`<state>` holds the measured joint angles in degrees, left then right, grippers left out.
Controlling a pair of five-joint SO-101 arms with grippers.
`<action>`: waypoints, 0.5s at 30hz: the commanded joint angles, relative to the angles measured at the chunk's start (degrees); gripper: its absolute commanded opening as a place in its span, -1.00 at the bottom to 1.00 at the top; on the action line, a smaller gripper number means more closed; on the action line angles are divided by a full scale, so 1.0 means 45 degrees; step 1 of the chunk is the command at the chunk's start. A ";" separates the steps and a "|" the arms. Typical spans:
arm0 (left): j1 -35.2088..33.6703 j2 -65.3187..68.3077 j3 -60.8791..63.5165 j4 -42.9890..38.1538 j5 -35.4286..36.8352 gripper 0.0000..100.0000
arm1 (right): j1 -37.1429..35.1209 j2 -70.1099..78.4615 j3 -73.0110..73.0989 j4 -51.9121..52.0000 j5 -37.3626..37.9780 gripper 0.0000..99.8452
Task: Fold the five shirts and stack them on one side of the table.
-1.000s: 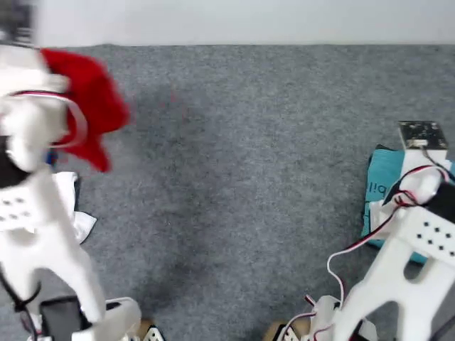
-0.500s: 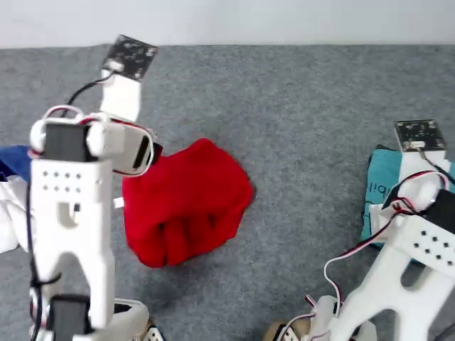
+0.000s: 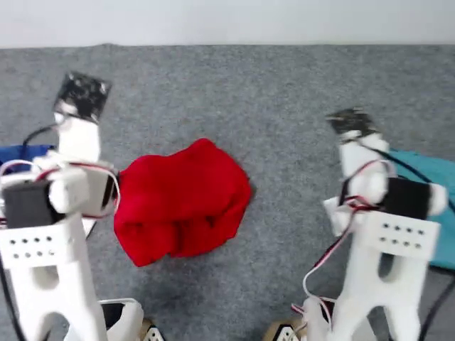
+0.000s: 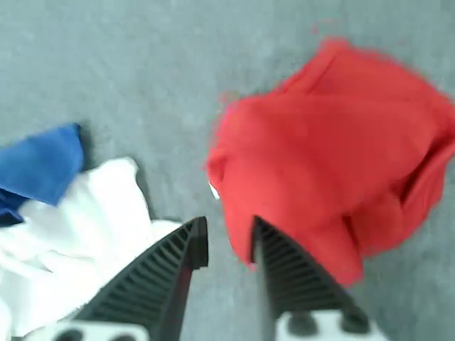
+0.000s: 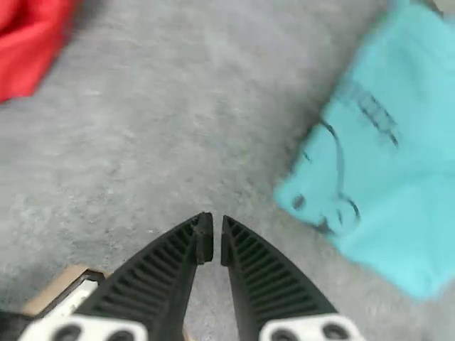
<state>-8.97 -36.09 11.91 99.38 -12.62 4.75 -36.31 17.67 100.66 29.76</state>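
Observation:
A crumpled red shirt lies on the grey table, left of the middle. In the left wrist view my left gripper hangs slightly open over the carpet at the red shirt's edge, holding nothing. A white shirt and a blue shirt lie bunched on its other side. My right gripper is shut and empty above bare carpet, with the folded teal shirt beside it. The teal shirt sits at the right edge in the high view.
The left arm and right arm stand at the front corners. The blue shirt pokes out behind the left arm. Open carpet lies between the red shirt and the right arm. A small tan block shows at the lower left in the right wrist view.
The left arm swung the red shirt from the far left to left of centre, let it go and drew back left. The right arm moved left, off the teal shirt.

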 commanded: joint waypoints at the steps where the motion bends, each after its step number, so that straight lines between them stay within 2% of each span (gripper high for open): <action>1: 0.0469 -0.0957 0.2159 0.0274 -0.1035 -0.87 | -0.1338 0.0381 -0.0078 0.0264 0.0059 -0.91; 5: 0.1836 -0.1504 0.4523 0.0254 -0.1211 -0.74 | -0.1670 0.1436 -0.0098 0.0283 0.0039 -0.91; 8: 0.2833 -0.1543 0.5617 -0.0098 -0.1172 -0.62 | -0.1631 0.2042 -0.0078 0.0342 -0.0586 -0.91; 15: 0.3907 -0.1446 0.6281 -0.0801 -0.1172 -0.61 | -0.1631 0.2608 -0.0078 0.0381 -0.0899 -0.91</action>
<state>7.12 -41.80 39.87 97.98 -17.36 -1.93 -24.79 17.67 100.66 26.51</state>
